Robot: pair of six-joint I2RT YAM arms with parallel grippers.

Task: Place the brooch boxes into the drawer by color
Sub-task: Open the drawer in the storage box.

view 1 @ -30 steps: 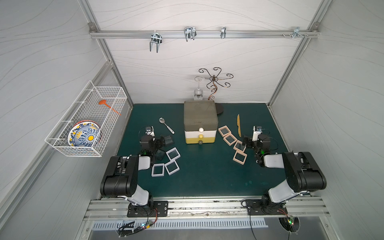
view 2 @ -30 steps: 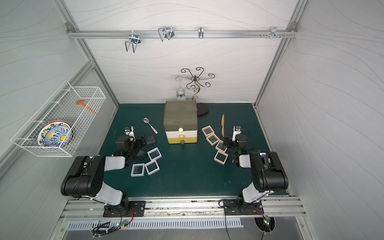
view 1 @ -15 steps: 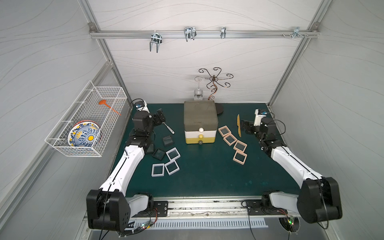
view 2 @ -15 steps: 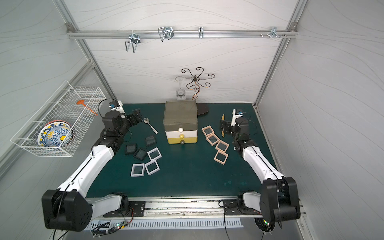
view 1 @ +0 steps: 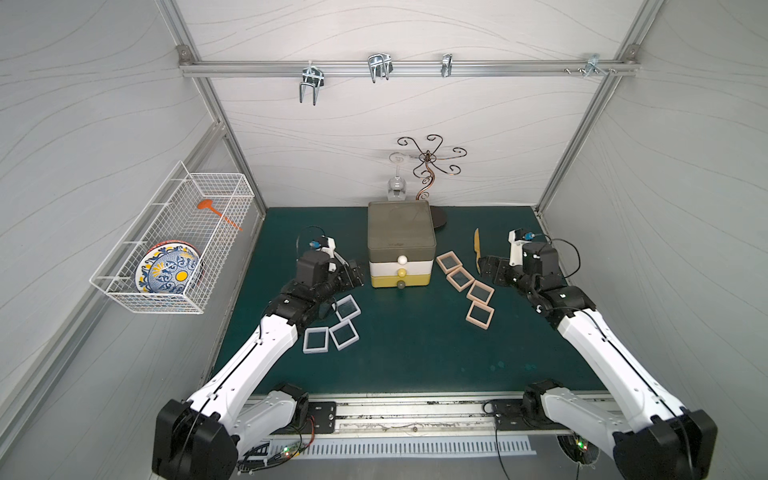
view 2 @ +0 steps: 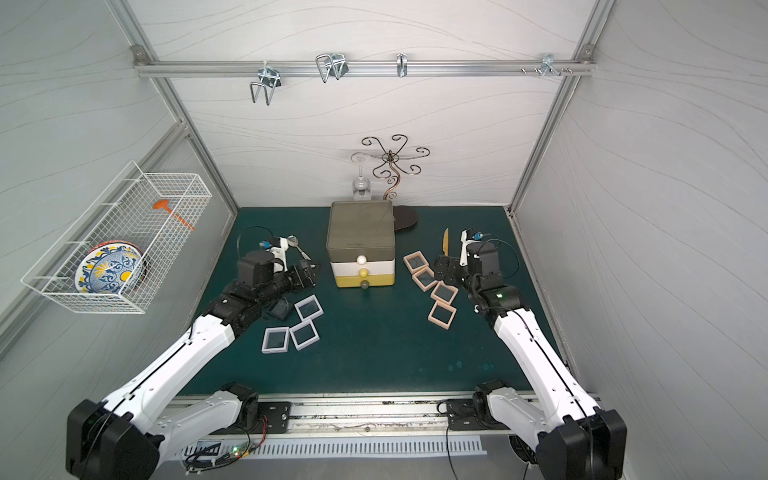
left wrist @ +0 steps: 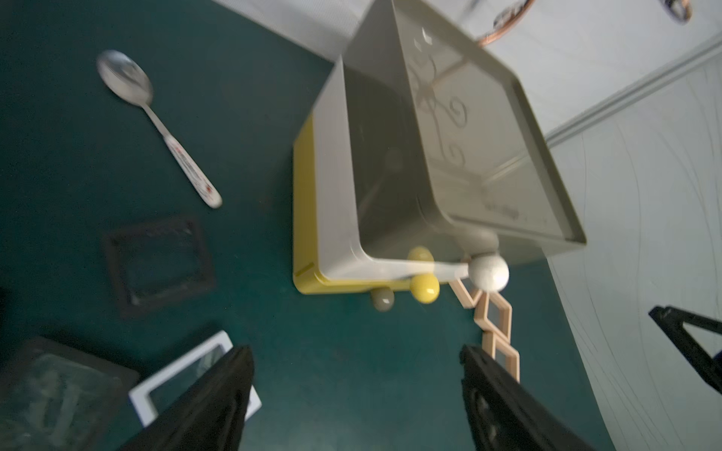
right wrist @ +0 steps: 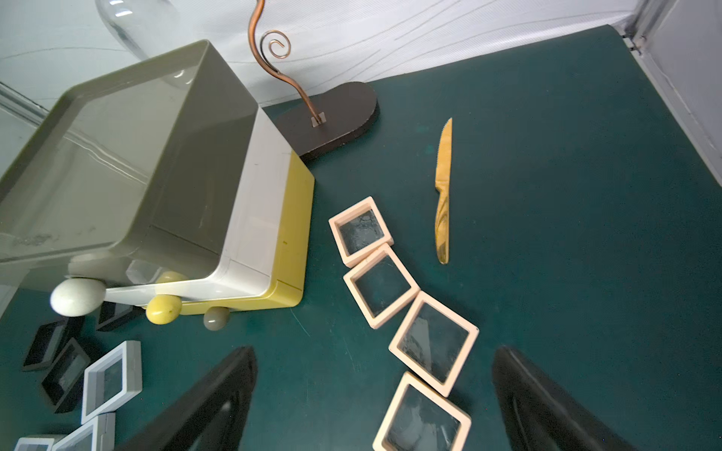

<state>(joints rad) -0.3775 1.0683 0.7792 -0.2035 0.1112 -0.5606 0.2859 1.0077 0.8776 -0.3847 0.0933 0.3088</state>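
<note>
Because all three tiers are pushed in, stage: nothing is sorted yet; I judge a tier must be pulled out first.
Drawer unit [view 1: 401, 237]: at the back of the bench [view 1: 415, 353], olive-grey tier over white over yellow, with ball knobs [view 1: 402, 260] stacked close together on the front.
Peach-pink brooch boxes [view 1: 460, 279]: four lie flat in a touching chain on the unit's right.
White brooch boxes [view 1: 343, 335]: three sit in a loose cluster at the unit's left front.
Black brooch boxes [right wrist: 50, 343]: beside the white ones, largely hidden under the left arm [view 1: 266, 345] in both top views.
Left end effector [left wrist: 354, 347]: jaws wide apart, empty, raised near the unit's left front corner.
Right end effector [right wrist: 374, 349]: jaws spread, empty, raised just beside the peach-pink chain.
Risk, knobs: wide jaws could catch two at once.
Risk, unit: it may slide if a tier is pulled while nothing braces it.
Risk, chain: lifting one box could drag its neighbour.
Risk, colour: only white plainly matches a tier.
</note>
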